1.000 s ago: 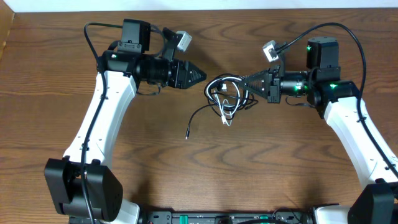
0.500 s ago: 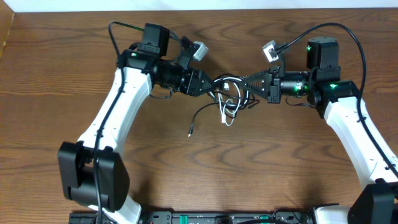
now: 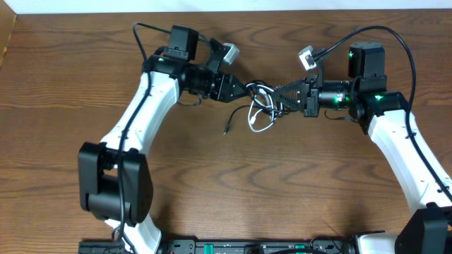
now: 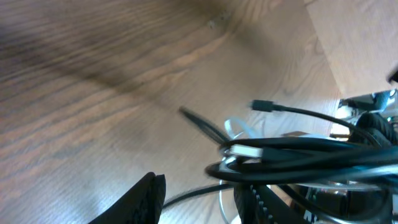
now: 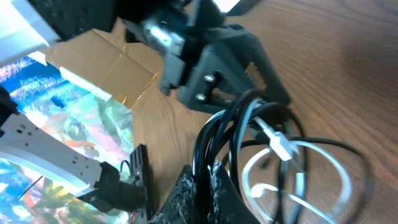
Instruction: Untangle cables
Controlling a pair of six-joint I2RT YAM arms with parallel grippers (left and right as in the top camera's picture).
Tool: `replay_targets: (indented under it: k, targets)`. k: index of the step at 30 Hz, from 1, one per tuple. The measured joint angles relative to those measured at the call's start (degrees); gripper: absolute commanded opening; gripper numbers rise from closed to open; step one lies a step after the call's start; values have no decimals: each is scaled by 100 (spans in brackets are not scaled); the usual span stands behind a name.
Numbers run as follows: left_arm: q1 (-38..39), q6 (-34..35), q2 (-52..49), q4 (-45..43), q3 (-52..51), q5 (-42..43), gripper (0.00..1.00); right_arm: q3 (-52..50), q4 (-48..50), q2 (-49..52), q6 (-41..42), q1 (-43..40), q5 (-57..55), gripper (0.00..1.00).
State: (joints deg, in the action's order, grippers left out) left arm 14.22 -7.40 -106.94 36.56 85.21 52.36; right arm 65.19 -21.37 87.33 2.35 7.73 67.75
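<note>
Right jaws stay clamped on the cables (image 3: 260, 106), one black-and-white knot just 12 o'clock of centre in the overhead view; left jaws sit part open, fingers (image 4: 144, 198) on no strand that I can see. Left gripper (image 3: 247, 89) has swung in from 9 o'clock and now meets the knot's 9 o'clock edge, opposite the right gripper (image 3: 272, 95), and the black tail (image 3: 227, 127) has slid toward 1 o'clock. Likely the right gripper opens next and lets the cables go, with no separating done yet.

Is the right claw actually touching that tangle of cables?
Touching. The right wrist view shows black loops of the cables running straight into the right gripper, pinched between its fingers with no gap.
</note>
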Motion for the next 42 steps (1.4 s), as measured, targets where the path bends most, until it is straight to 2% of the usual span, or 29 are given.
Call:
replay_targets:
  k: [6, 12, 16, 19, 23, 29, 36, 40, 42]
  targets:
    - [114, 739, -205, -741, 0, 33, 40, 0, -2, 0, 2, 0, 74, 1]
    - [127, 1320, -205, -1366, 0, 415, 40, 0, -2, 0, 0, 0, 85, 1]
    - [127, 1449, -205, -1314, 0, 514, 40, 2, -184, 0, -4, 0, -203, 1]
    - [129, 1502, -205, -1097, 0, 472, 40, 2, -566, 15, 2, 2, -1073, 1]
    - [129, 1530, -205, -581, 0, 94, 38, 2, -817, 284, 2, 0, -2199, 1]
    - [127, 1534, -205, -144, 0, -485, 38, 2, -793, 1043, 138, -66, -3191, 1]
    - [129, 1532, -205, -90, 0, -756, 38, 13, -809, 1394, 461, -514, -4677, 27]
    - [127, 1532, -205, -90, 0, -776, 37, 17, -839, 1443, 634, -852, -5080, 45]
    - [127, 1532, -205, -90, 0, -776, 38, 52, -887, 1443, 684, -992, -5106, 50]
